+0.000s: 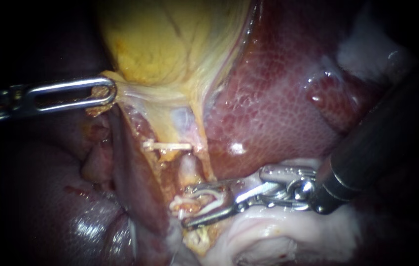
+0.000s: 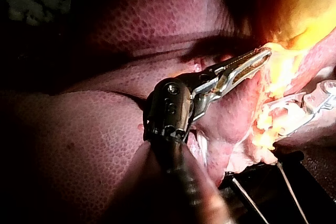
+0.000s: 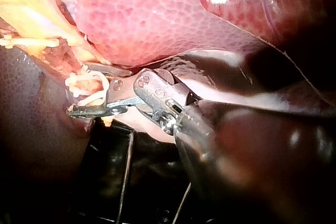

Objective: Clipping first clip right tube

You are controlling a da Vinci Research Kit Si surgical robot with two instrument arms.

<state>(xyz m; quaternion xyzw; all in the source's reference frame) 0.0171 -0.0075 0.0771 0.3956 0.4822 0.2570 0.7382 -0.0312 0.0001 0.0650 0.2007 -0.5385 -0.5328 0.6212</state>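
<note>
Tube (image 1: 189,170) sits low, under the gallbladder (image 1: 165,39) — its bottom end runs behind the jaws of the right tool (image 1: 186,207). They hold a white clip (image 1: 197,201) w/ the tube not yet inside, so not ready to squeeze. Left tool (image 1: 108,92) is clenched on the gallbladder edge — pulling it aside so the tube shows

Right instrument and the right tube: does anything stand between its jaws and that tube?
Nothing visible does. The right instrument is in front of the tube, with a white clip held between its jaws. The left instrument grips the gallbladder, clear of them.
</note>
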